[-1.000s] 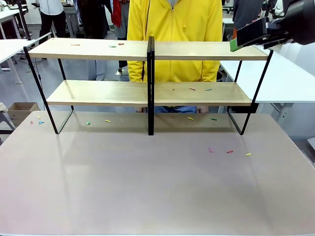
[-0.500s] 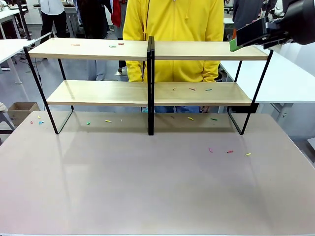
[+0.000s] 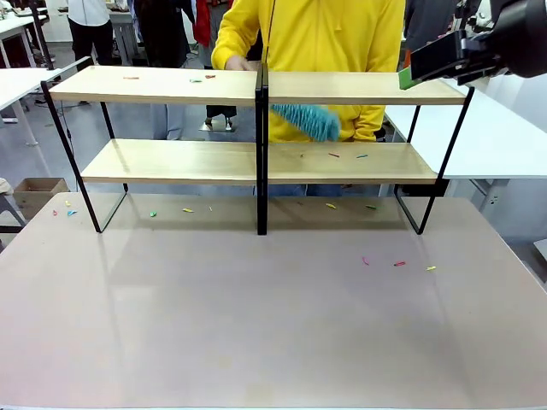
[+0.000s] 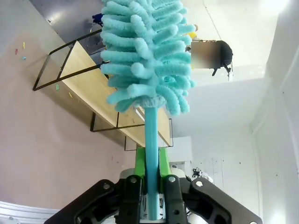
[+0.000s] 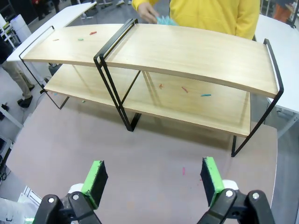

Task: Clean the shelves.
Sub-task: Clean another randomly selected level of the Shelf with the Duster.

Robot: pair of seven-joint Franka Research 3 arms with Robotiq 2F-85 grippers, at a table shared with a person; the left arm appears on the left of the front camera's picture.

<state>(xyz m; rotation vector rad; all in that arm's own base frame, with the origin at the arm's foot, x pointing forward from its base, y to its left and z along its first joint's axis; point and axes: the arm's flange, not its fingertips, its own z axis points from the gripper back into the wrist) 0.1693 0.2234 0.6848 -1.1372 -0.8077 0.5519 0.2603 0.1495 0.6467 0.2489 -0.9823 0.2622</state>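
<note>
The left end effector (image 4: 148, 186) is closed tight on the handle of a teal duster (image 4: 147, 51), held up well apart from the shelves (image 3: 171, 161), which stand at the far side of the counter (image 3: 256, 325). Coloured bits (image 3: 333, 155) lie on the boards, so I think sweeping is not yet done. The right end effector (image 5: 153, 175) is wide open and empty. Next, the duster must come down onto a board

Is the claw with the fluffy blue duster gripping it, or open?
Shut on it: the green pads of the left gripper clamp both sides of the handle of the duster.
</note>
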